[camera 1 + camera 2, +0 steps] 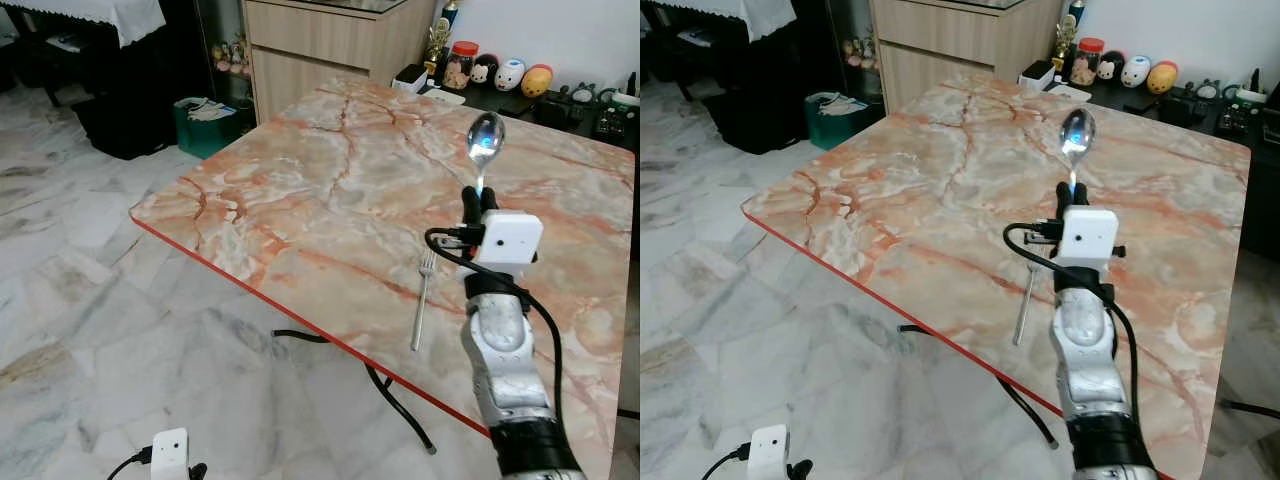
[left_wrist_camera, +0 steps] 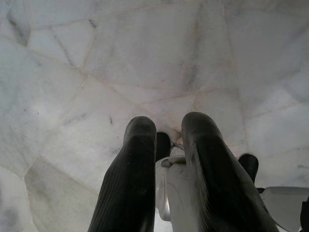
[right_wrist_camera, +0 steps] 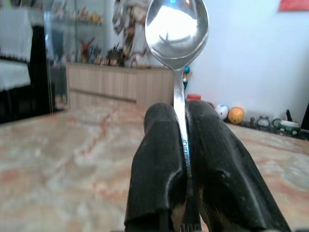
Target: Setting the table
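Observation:
My right gripper (image 1: 479,198) is raised over the near right part of the marble table (image 1: 300,170), shut on the handle of a silver spoon (image 1: 486,135). The spoon stands upright with its bowl on top, and its handle is pinched between the black fingers (image 3: 159,145). A silver fork (image 1: 422,300) lies flat on the table near the front edge, just left of my right arm, tines pointing away. My left gripper (image 2: 166,128) hangs low over the floor with a gap between its fingers and nothing held.
The table's red-rimmed front edge (image 1: 300,320) runs diagonally, with black legs (image 1: 400,400) beneath. A teal bin (image 1: 205,122) and a wooden cabinet (image 1: 320,45) stand behind. Toys and jars (image 1: 510,75) line a dark sideboard at the far right. Marble floor spreads to the left.

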